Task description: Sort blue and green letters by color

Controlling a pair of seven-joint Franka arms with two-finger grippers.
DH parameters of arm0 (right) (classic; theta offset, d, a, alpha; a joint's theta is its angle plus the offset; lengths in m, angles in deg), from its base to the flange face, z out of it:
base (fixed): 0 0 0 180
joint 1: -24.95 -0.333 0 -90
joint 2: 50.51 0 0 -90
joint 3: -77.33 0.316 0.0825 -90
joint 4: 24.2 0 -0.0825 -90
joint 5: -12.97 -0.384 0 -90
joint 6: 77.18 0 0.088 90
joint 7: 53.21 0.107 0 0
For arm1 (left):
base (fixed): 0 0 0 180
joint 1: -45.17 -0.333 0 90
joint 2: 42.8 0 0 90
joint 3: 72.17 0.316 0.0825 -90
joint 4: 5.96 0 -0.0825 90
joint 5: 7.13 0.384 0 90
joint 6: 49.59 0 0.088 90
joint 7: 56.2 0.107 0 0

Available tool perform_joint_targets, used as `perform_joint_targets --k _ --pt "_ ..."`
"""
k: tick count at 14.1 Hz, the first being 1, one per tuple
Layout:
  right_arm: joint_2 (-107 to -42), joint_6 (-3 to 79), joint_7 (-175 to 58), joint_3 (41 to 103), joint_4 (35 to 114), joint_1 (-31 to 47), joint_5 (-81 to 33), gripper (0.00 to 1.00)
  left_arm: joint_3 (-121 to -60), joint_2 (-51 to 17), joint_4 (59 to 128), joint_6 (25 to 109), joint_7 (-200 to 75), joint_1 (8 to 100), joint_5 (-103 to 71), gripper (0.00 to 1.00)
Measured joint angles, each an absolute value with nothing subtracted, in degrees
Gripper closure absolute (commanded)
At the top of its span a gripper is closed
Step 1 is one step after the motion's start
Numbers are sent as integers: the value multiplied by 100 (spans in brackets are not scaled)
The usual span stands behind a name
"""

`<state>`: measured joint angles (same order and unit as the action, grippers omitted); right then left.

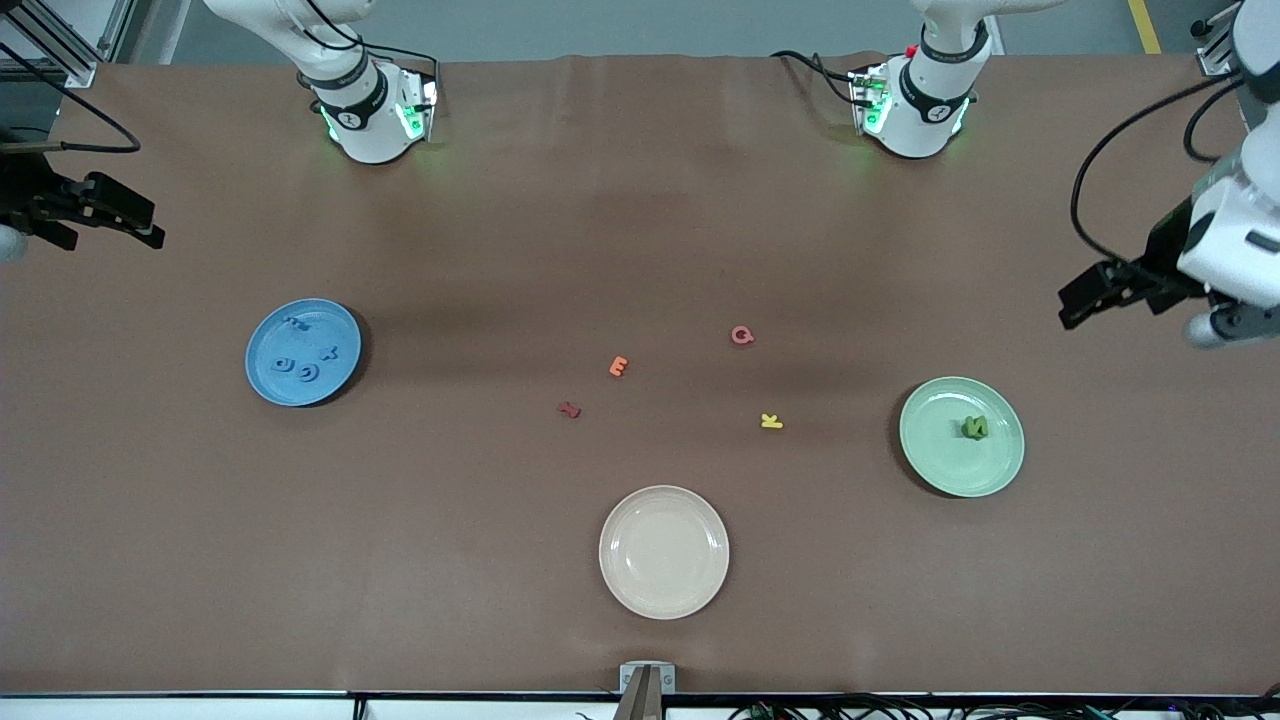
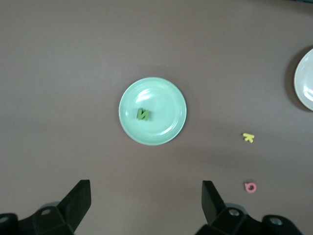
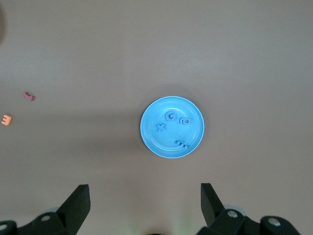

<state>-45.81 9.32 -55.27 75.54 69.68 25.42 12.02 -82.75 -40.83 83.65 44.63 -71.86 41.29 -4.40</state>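
Nearest me, a cream plate [image 1: 664, 552] sits bare on the brown surface [image 1: 450, 560]. Sweeping across my front view: right claw [image 1: 150, 235] spread wide, holding nothing, up over the surface's edge; blue plate [image 1: 303, 351] with the blue letters [image 1: 305, 365] lying in it; red [image 1: 568, 409], orange [image 1: 618, 367], pink [image 1: 741, 335] and yellow [image 1: 771, 421] letters loose mid-surface; green plate [image 1: 961, 436] carrying a single green letter; left claw [image 1: 1068, 305] likewise wide and empty.
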Motion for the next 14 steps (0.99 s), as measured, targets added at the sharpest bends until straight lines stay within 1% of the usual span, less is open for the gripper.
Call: perform_joint_targets --k 3,6,10,14 --pt "-4581 932 -5527 7550 6968 2543 1202 0 -8246 -4512 8620 4163 -7119 4115 -442 0" --pt "-4581 933 -5527 7549 6967 2543 1202 0 -8156 -4767 8779 3919 -6812 4126 -462 0" --pt "-4581 933 -5527 7550 6968 2543 1202 0 -8103 -4894 8857 3747 -6397 4155 -498 0" --pt "-4581 932 -5527 7557 6968 2542 1200 0 -8105 -4829 8796 3738 -6349 4235 -606 0"
